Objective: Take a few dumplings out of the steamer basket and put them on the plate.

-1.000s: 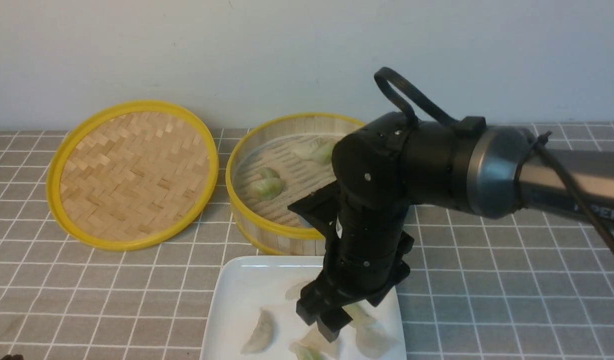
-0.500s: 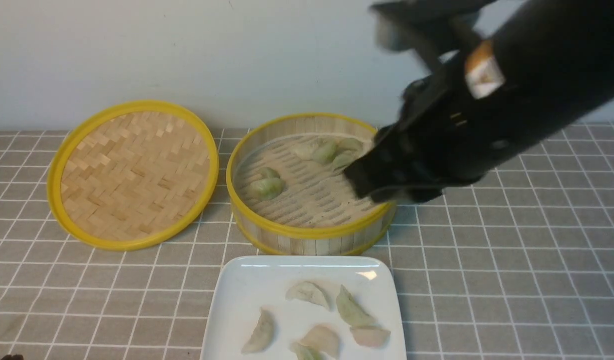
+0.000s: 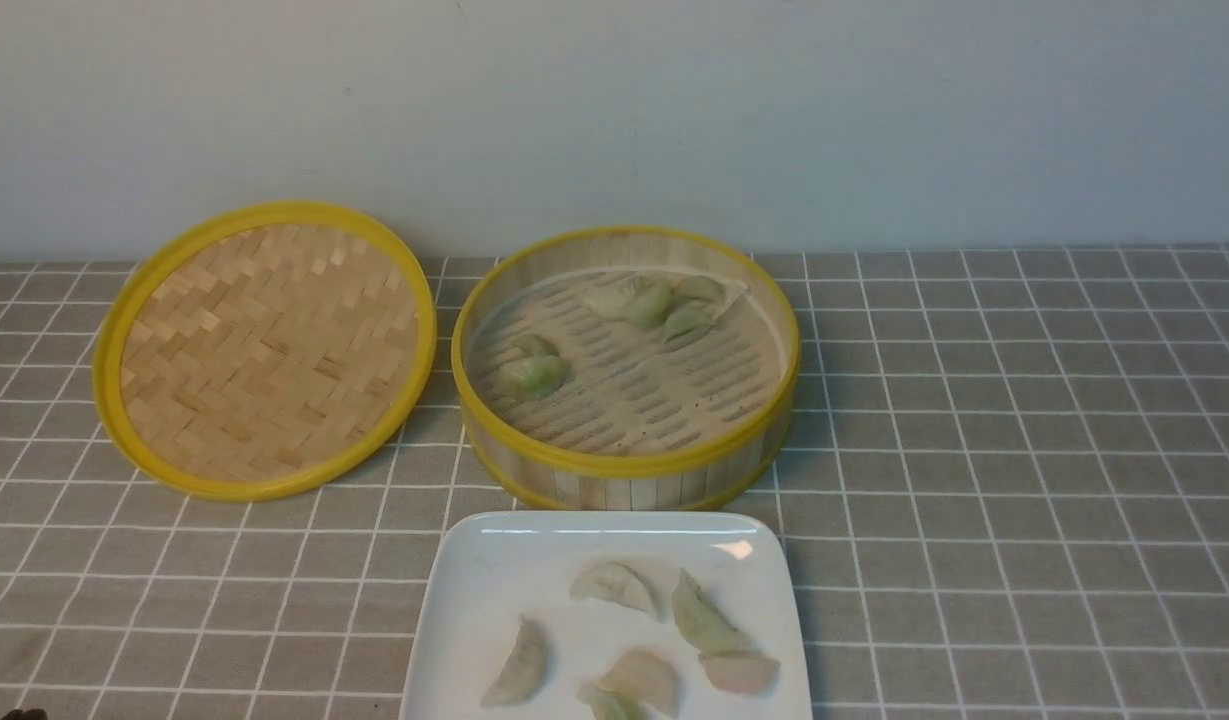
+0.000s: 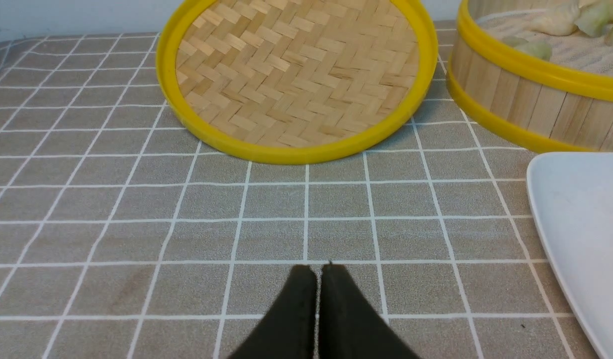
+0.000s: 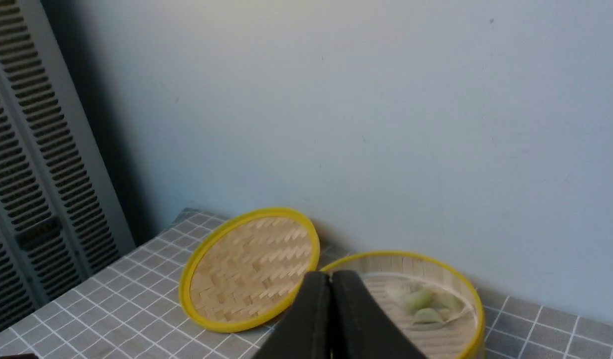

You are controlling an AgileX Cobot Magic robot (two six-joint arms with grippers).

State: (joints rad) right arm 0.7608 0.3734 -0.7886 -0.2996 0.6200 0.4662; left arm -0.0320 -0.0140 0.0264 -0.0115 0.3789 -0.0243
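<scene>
The steamer basket (image 3: 624, 465) stands mid-table with several pale green dumplings (image 3: 654, 300) at its back and left (image 3: 534, 375). The white plate (image 3: 474, 590) lies in front of it with several dumplings (image 3: 704, 625) on it. Neither arm shows in the front view. My left gripper (image 4: 318, 269) is shut and empty, low over the cloth left of the plate (image 4: 580, 224). My right gripper (image 5: 330, 276) is shut and empty, raised high, with the basket (image 5: 436, 264) and its dumplings (image 5: 418, 301) below it.
A shallow yellow-rimmed woven bamboo lid (image 3: 264, 350) leans at the basket's left, against the wall; it also shows in the left wrist view (image 4: 296, 75) and the right wrist view (image 5: 246, 269). A grey checked cloth (image 3: 1024, 450) covers the table. A louvred grey panel (image 5: 27, 174) stands beyond the table's left.
My right arm has lifted from over the plate, swung up past the basket and left the front view. The dumplings it covered now show on the plate.
</scene>
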